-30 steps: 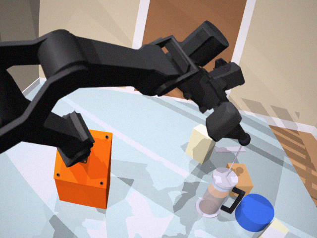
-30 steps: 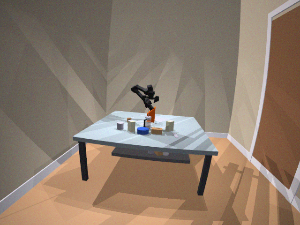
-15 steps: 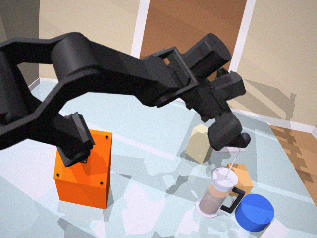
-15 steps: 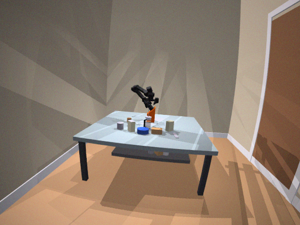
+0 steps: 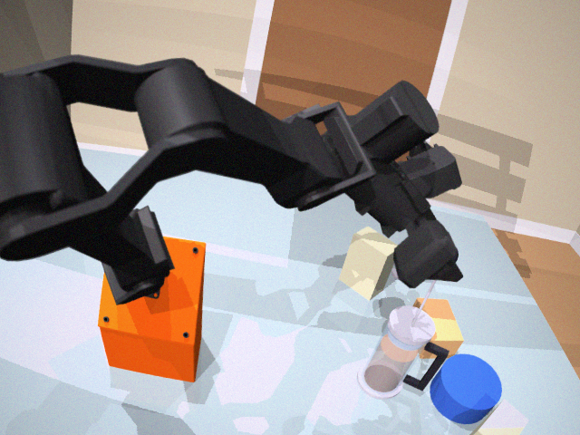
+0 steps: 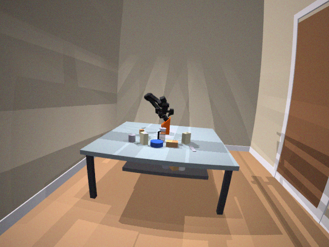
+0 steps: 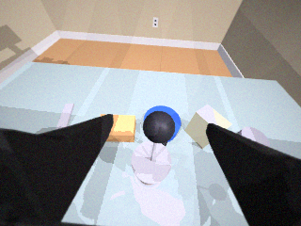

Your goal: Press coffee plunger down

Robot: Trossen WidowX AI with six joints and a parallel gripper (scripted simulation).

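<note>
The coffee press point(image 5: 390, 362) point(image 6: 162, 136) point(image 7: 151, 165) stands upright on the table, with a pale round lid point(image 5: 410, 323), a clear body and a black handle point(image 5: 442, 358). Its thin rod point(image 5: 425, 298) stands raised above the lid. The black plunger knob point(image 7: 159, 129) shows in the wrist view between the two fingertips in the picture; in the top view my gripper hides it. My gripper point(image 5: 450, 272) point(image 7: 160, 122) is open around the knob's place at the top of the rod, with a gap on each side of the knob in the wrist view.
A blue round block point(image 5: 466, 388) point(image 6: 157, 143) stands close to the handle side. A tan-orange block point(image 5: 439, 323) point(image 7: 123, 128) is just behind the press. Cream blocks point(image 5: 367, 266) point(image 6: 144, 138) and a mauve cylinder point(image 6: 131, 138) stand around. The orange base block point(image 5: 180, 299) is under the arm.
</note>
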